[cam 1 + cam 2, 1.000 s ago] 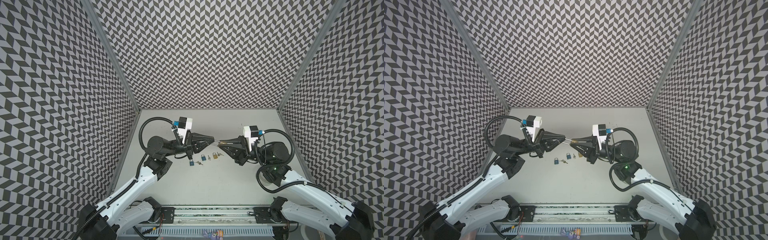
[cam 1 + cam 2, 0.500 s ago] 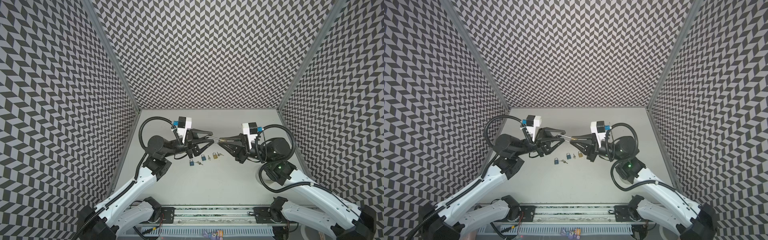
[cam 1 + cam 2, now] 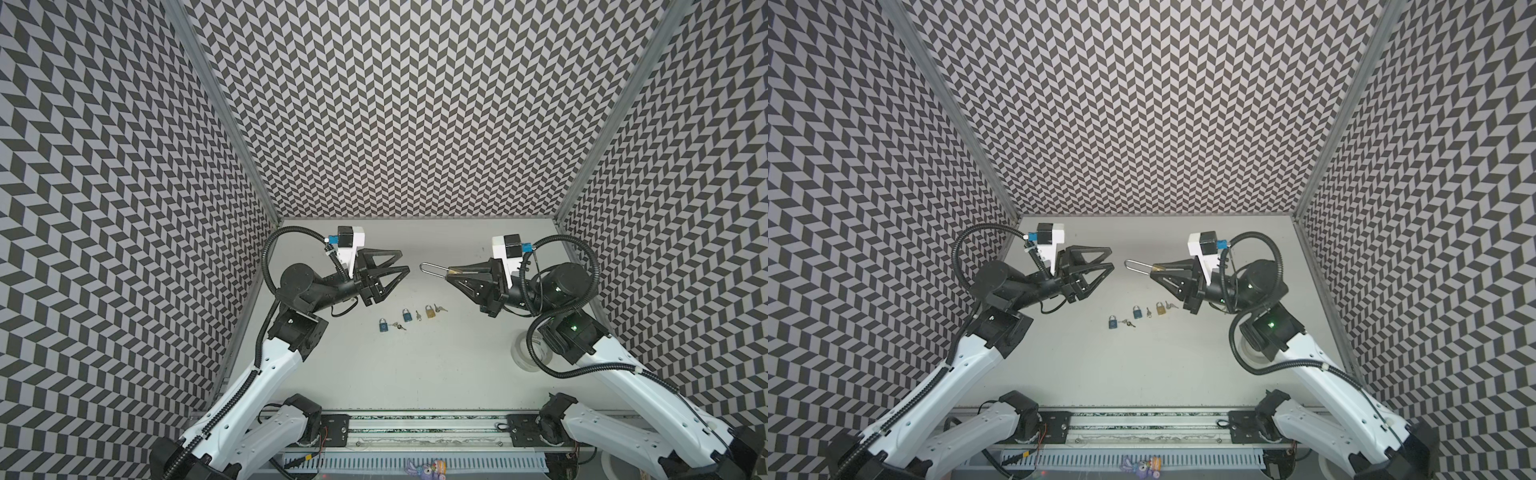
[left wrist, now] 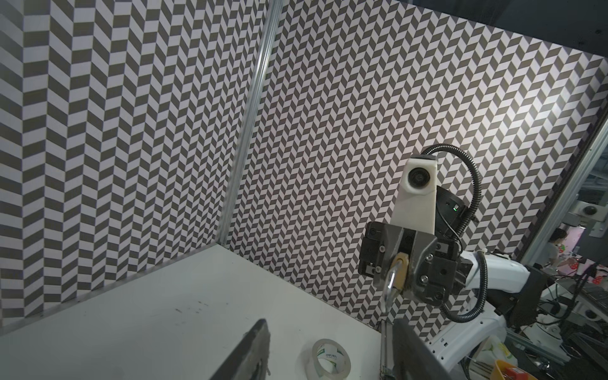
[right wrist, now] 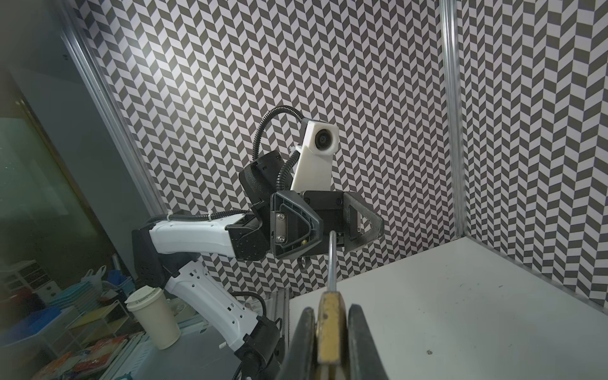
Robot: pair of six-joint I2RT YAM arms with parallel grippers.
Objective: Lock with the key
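The right fingers (image 3: 469, 271) are pressed closed on the brass body of a long-shackled padlock (image 5: 329, 325), holding it in the air above the worktop (image 3: 415, 365). In both top views the steel shackle sticks out sideways beyond the fingertips, toward the other arm. The right wrist view shows the brass body pinched flat between the two dark fingers (image 5: 303, 345), with the shackle rising straight out ahead of them. Whether the shackle is latched into the body cannot be told from any view.

The left fingers (image 3: 398, 252) stand wide apart and hold nothing. Their tips face the end of the shackle across a small gap and do not touch it. In the right wrist view this spread pair (image 5: 291, 227) sits just behind the shackle's tip.

Below the two arms, three small padlocks lie in a slanted row on the worktop, each with a key beside it. A blue padlock (image 3: 383, 325) lies with its key (image 3: 400, 326), a second blue padlock (image 3: 407, 316) with its key (image 3: 418, 314), and a small brass padlock (image 3: 430, 311) with its key (image 3: 440, 308). All of them lie apart from both sets of fingers.

A roll of clear tape (image 3: 524, 351) rests flat near the right arm's base (the left wrist view (image 4: 330, 360) shows it plainly).
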